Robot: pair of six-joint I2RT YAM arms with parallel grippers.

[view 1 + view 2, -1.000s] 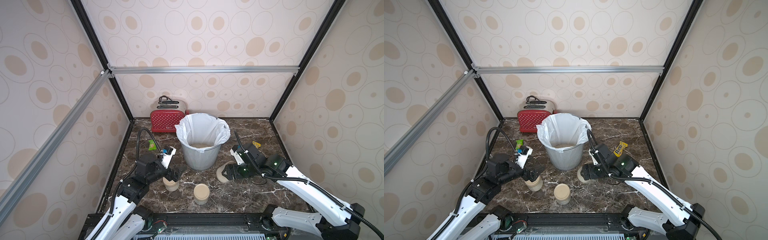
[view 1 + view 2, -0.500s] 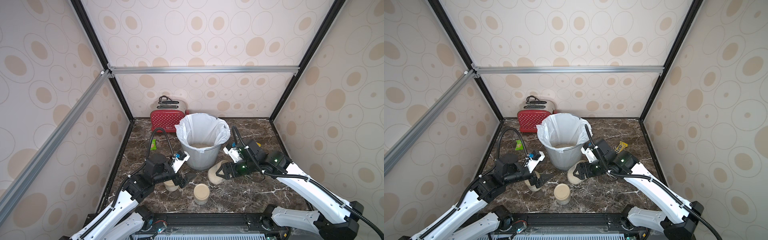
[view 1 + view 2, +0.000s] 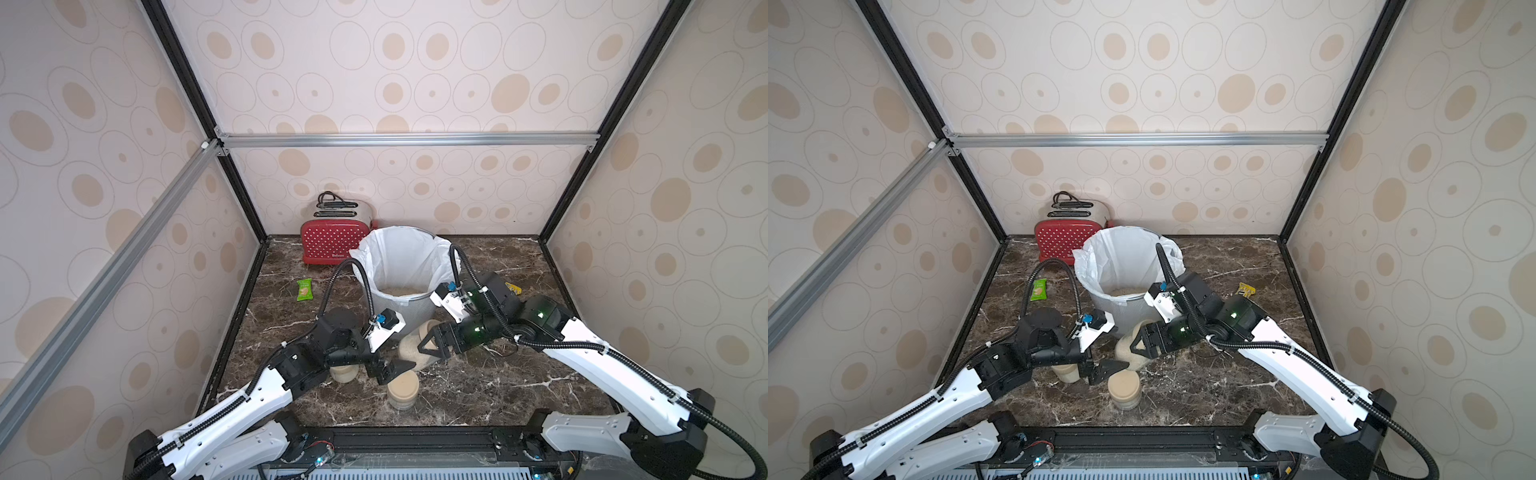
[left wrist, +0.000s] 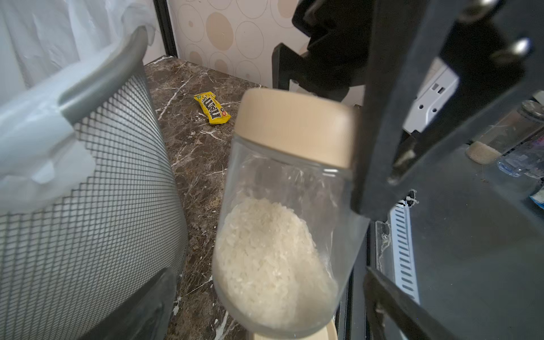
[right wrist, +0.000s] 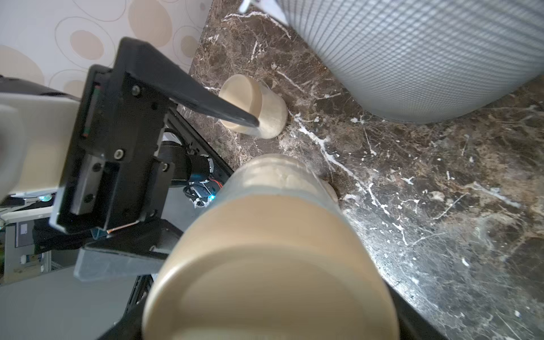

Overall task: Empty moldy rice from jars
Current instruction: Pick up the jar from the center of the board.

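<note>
My right gripper (image 3: 432,345) is shut on a jar (image 3: 413,351) at its beige lid end (image 5: 270,279). It holds the jar tilted above the table in front of the mesh bin (image 3: 415,309). Moldy rice (image 4: 265,259) lies heaped in the jar's lower end. My left gripper (image 3: 395,370) is open, and its two fingers (image 4: 141,309) stand on either side of the jar's base without touching it. A second jar (image 3: 402,388) stands lidded just below the held one. A third (image 3: 343,373) stands partly hidden behind my left wrist. More rice (image 3: 401,291) lies in the bin's white liner.
A red toaster (image 3: 332,245) stands at the back left. A green packet (image 3: 304,289) lies left of the bin and a yellow candy packet (image 4: 212,112) to its right. Rice grains are scattered on the marble (image 5: 382,206).
My right gripper has carried the jar left and tipped it. My left gripper has left the jar on the left and swung right to the held jar's base.
</note>
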